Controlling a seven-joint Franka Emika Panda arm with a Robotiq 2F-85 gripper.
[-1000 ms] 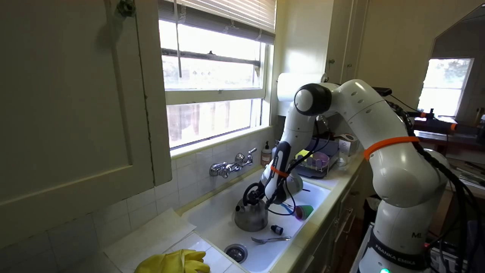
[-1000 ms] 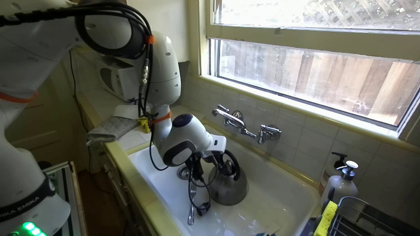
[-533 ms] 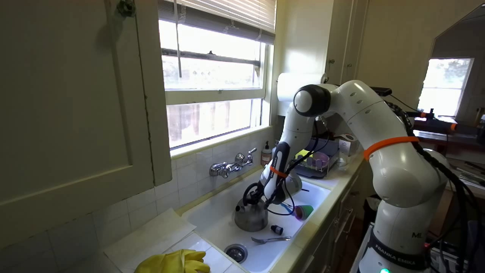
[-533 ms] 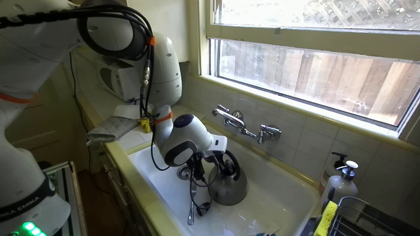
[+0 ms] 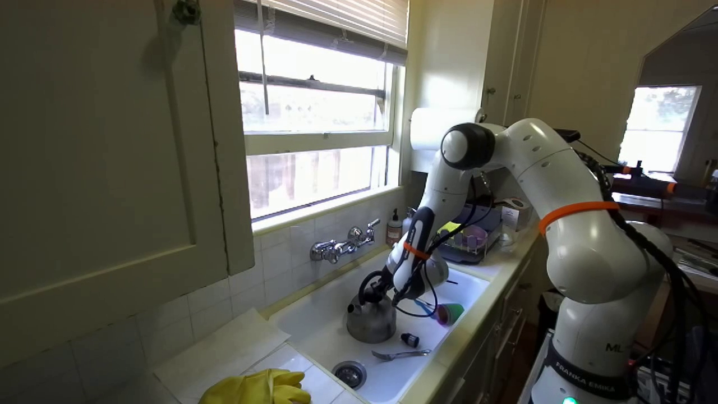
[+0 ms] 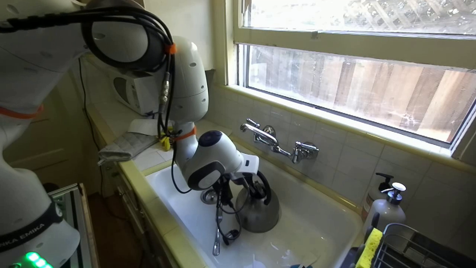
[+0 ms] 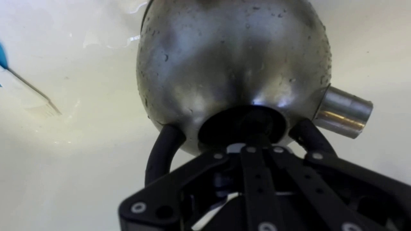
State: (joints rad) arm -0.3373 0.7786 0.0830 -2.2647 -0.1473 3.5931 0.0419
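Observation:
A grey metal kettle (image 5: 370,325) stands upright in the white sink in both exterior views. Its black handle (image 6: 267,186) arches over the top. In the wrist view the kettle body (image 7: 234,57) fills the upper middle, and its short spout (image 7: 345,112) points right. My gripper (image 7: 257,138) reaches under the handle, between its two arms, to the dark round area (image 7: 224,128) on top of the kettle. Its jaws are shut; the tips blend into that dark area. Whether a lid knob sits between them cannot be seen. Links of the gripper hide much of the handle.
On the sink floor lie a fork (image 5: 401,354), a small dark item (image 5: 410,339) and a pink-green cup (image 5: 449,314). A chrome faucet (image 6: 267,137) juts from the wall beside the kettle. Yellow gloves (image 5: 255,387) and a dish rack (image 5: 471,241) are on the counter.
My gripper's fingers have come together at the kettle's top. The arm's upper joints have shifted a little, and the kettle has moved barely, if at all.

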